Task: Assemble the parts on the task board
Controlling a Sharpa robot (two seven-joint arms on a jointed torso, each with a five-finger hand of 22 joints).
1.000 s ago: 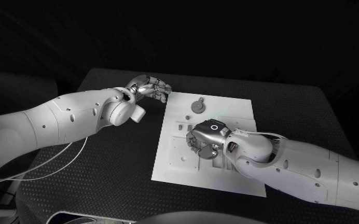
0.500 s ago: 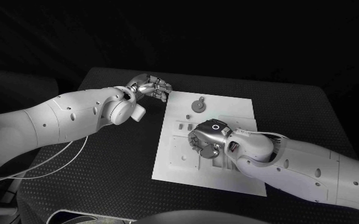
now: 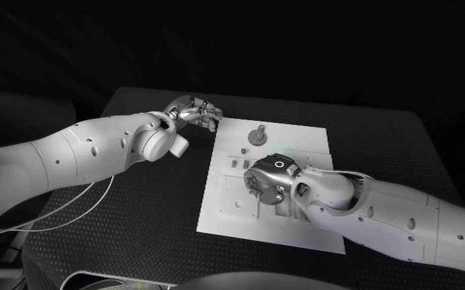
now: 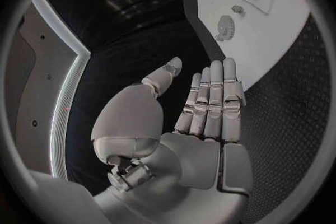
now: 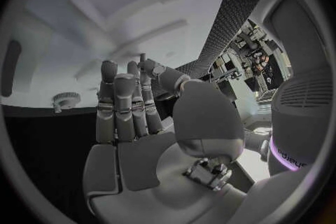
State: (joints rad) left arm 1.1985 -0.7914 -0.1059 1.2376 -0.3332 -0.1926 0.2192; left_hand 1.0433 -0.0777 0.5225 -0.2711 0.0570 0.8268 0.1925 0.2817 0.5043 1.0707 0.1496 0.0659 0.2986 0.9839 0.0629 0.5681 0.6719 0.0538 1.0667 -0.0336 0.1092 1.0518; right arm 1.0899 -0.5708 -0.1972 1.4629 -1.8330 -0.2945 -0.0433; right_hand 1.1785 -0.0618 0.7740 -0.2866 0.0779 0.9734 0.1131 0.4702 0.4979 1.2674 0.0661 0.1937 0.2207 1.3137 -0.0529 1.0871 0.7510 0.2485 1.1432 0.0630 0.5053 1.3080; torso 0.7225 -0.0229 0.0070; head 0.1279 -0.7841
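Task board [image 3: 291,142] lies flat in the middle of the black counter [image 3: 145,203], with a round geared part [image 3: 257,136] resting on its far end, apart from both hands. My reading is that the main risk sits with the right hand [image 3: 267,181]: it hovers low over the board's recessed middle, fingers pointing down, and a descent slightly off line could push the light board across the counter or jam a fingertip in a slot. Whether it pinches a small part I cannot tell; in the right wrist view its fingers [image 5: 119,106] are curled, the thumb tip meeting a fingertip, with nothing visible between them. The left hand [image 3: 197,114] is off the board's far left corner, empty, fingers extended side by side, so it does not steady the board
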